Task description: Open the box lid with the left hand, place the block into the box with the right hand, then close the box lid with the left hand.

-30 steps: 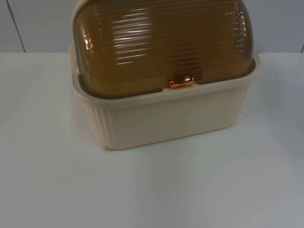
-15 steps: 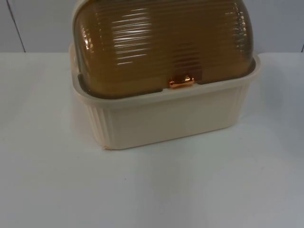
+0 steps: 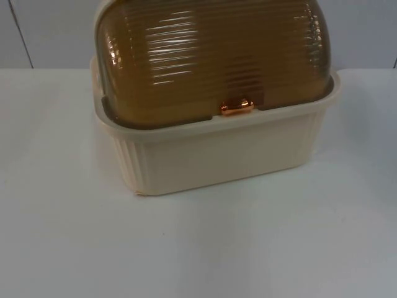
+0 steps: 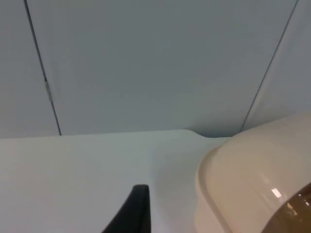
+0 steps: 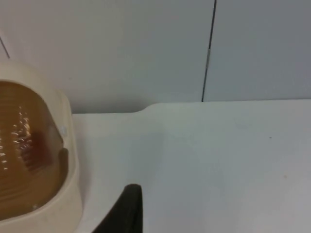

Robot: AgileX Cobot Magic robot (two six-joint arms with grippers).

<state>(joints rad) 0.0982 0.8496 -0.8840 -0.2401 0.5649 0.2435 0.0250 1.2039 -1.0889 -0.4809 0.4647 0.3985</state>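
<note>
A cream ribbed box (image 3: 217, 155) stands on the white table near the back wall. Its amber see-through domed lid (image 3: 211, 56) is down, and a copper handle (image 3: 236, 107) sits at the lid's front edge. My left gripper (image 4: 138, 213) waits over bare table to the left of the box, whose cream rim (image 4: 233, 184) lies close beside it. My right gripper (image 5: 127, 211) waits over the table on the other side, with the box's cream end (image 5: 68, 189) and amber lid (image 5: 24, 145) beside it.
The grey partition wall (image 3: 49, 31) rises right behind the box. White table top (image 3: 198, 248) stretches in front of the box and on both sides of it.
</note>
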